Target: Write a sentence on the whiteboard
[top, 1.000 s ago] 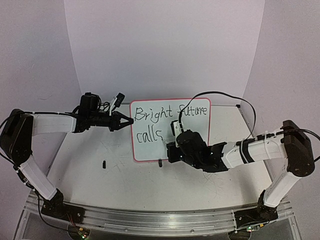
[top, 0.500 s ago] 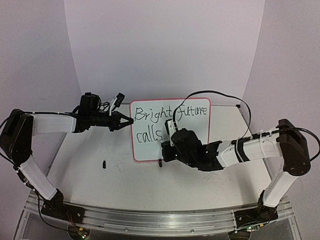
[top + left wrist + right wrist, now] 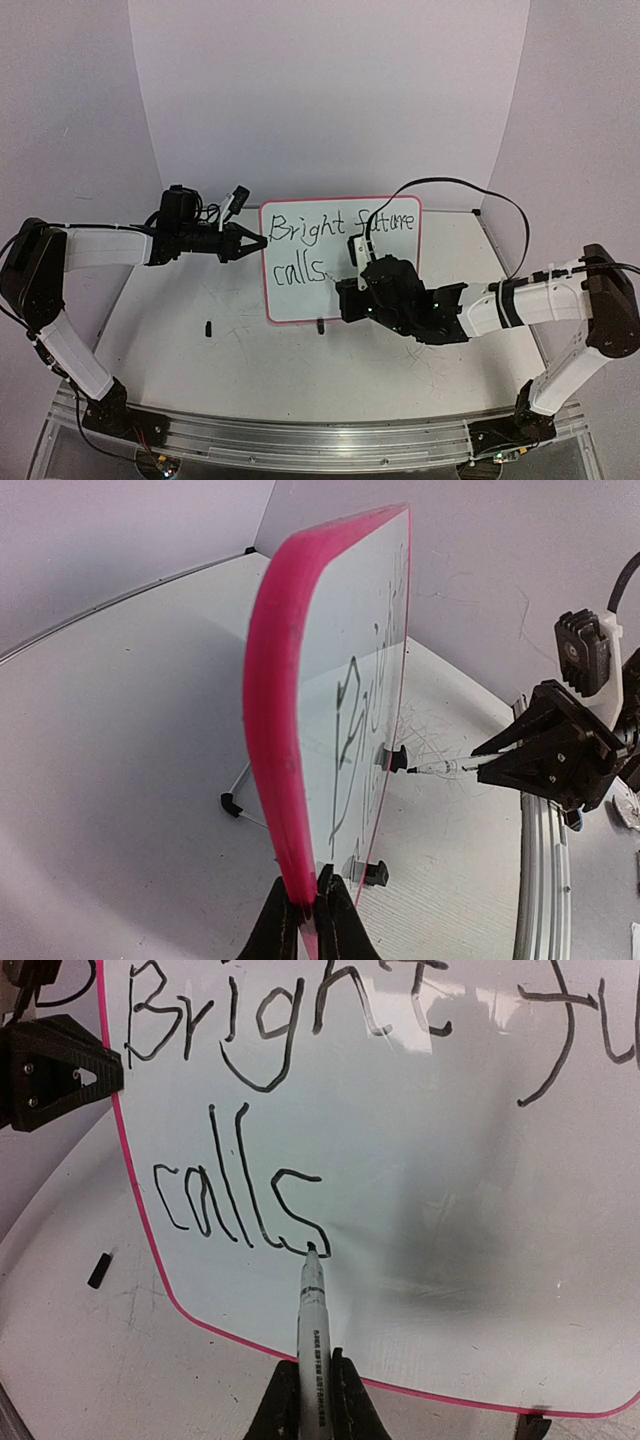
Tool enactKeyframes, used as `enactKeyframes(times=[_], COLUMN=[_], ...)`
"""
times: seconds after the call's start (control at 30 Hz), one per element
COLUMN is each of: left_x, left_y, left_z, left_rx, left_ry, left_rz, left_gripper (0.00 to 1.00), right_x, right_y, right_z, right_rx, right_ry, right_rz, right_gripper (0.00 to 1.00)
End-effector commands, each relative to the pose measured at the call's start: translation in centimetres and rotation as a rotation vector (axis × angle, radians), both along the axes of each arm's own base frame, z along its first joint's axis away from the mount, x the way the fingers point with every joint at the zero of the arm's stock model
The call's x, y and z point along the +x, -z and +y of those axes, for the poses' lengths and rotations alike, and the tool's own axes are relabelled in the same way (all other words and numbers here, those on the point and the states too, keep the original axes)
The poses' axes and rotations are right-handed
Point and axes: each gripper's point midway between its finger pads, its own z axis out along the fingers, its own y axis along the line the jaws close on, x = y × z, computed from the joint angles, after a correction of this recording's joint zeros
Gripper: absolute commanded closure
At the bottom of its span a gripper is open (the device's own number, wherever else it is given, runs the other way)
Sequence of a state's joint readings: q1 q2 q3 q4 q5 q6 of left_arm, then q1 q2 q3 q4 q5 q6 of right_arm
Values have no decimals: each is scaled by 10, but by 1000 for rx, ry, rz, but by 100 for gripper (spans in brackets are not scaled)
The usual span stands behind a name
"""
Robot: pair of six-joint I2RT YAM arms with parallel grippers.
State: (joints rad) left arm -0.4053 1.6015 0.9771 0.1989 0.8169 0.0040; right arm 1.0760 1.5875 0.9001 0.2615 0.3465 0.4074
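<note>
Here, the right fingers [image 3: 285, 1405] are closed on a black-and-white marker [image 3: 312, 1310], gripping it near its rear end so the barrel sticks out ahead of them. The marker's tip is held a little off the whiteboard [image 3: 290, 300], in front of the tail of the last "s" in "calls". That word is the lower line of the sentence [image 3: 305, 228]; the upper line reads "Bright future" (thin, uneven black letters, the second word partly hidden behind the right arm in the top view).

The left fingers [image 3: 283, 930] are clamped on the pink frame [image 3: 275, 730] at the board's left edge, one finger on the front face and one on the back.

The whiteboard stands upright, towards the back of the bench [image 3: 250, 370], between the two arms, its written face turned to the arm bases. Two small black feet [image 3: 395, 758] clip onto its bottom edge and rest on the bench.

A small black piece [image 3: 208, 328] lies on the bench, apart from the board, to the left of its lower left corner. Faint scribble marks show on the bench surface near the right arm.
</note>
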Motion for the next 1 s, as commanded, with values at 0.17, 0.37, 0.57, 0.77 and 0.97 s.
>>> enactKeyframes(times=[0.17, 0.37, 0.57, 0.77, 0.97], left_x=[9, 9, 9, 9, 9], left_y=[-39, -39, -39, -40, -40], left_z=[4, 3, 4, 4, 4], left_rx=[-17, -18, -18, -19, -19], left_ry=[-30, -28, -29, -28, -28], left_rz=[-183, -182, -183, -184, -186], left_gripper=[100, 100, 100, 100, 100], right_x=[7, 7, 8, 10, 12], right_y=[-4, 3, 5, 7, 6], right_z=[0, 2, 1, 4, 4], right_rx=[-4, -14, -23, -29, -35], right_ry=[43, 44, 48, 47, 53], right_rz=[-19, -7, -8, -8, -15], right_gripper=[100, 100, 100, 100, 100])
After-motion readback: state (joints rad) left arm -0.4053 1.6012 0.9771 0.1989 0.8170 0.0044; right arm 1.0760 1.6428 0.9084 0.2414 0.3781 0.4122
